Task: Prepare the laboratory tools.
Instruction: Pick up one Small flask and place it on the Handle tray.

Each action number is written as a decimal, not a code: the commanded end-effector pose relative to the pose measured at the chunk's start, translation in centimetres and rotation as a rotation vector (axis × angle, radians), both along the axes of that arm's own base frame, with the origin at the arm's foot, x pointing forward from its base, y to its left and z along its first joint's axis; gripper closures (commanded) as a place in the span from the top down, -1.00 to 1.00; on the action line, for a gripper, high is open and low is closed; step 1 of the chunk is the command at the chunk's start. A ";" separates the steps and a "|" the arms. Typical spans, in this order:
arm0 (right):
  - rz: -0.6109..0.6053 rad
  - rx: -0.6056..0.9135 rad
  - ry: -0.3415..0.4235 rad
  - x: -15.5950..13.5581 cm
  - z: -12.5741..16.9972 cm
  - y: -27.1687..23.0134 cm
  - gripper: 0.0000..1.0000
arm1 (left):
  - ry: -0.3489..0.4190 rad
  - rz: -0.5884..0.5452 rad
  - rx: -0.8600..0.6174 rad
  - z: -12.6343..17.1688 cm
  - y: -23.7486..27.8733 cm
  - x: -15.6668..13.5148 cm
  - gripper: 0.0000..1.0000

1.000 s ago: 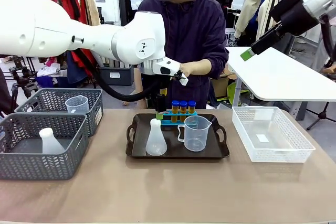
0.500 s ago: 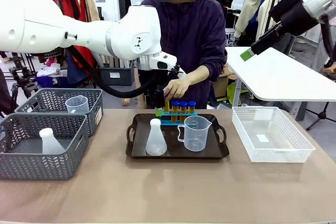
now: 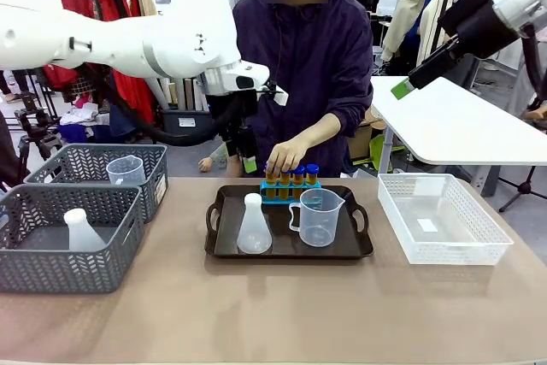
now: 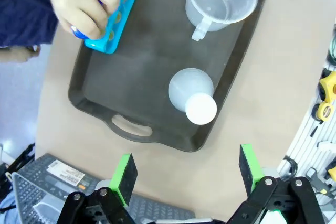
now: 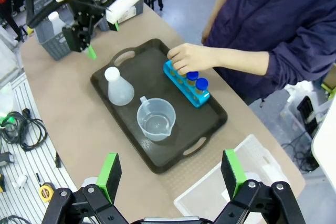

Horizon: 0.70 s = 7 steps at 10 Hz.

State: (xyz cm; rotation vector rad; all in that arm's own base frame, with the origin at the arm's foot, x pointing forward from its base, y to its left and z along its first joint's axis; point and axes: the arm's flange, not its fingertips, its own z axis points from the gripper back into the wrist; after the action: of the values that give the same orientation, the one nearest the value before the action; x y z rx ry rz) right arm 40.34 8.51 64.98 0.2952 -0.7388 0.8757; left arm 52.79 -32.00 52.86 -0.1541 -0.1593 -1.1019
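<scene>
Hovering your left gripper point(image 3: 249, 162) empty, jaws spread, mid-frame beside the person's hand point(image 3: 285, 156) on the blue rack point(image 3: 291, 189) risks bumping them; right gripper point(image 5: 168, 174) hangs spread, empty too.

Left tool point(image 3: 249, 162) lifted away — person's hand point(image 3: 286, 155) reached rack point(image 3: 291, 188).

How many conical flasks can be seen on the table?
2. One conical flask stands upright on the dark tray, left of the measuring beaker. The other flask stands in the nearer grey mesh basket. None looks hidden.
</scene>
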 end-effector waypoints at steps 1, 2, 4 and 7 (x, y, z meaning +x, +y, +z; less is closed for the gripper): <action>0.014 0.023 0.000 0.1 0.0 0.0 1.00 | 0.009 -0.071 -0.053 0.6 2.0 -1.0 1.00; 0.014 0.023 0.000 0.1 0.0 0.0 1.00 | -0.010 -0.072 -0.045 0.7 2.0 -1.0 1.00; 0.014 0.023 0.000 0.1 0.0 0.0 1.00 | -0.011 -0.044 -0.033 1.5 1.0 -0.2 1.00; 0.014 0.023 0.000 0.1 0.0 0.0 1.00 | -0.011 -0.044 -0.033 1.5 1.0 -0.2 1.00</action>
State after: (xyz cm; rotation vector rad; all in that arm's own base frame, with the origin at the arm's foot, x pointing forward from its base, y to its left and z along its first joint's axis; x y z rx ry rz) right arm 40.34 8.51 64.98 0.2952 -0.7388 0.8757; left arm 52.57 -31.29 54.25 -0.1840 -0.1778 -1.1534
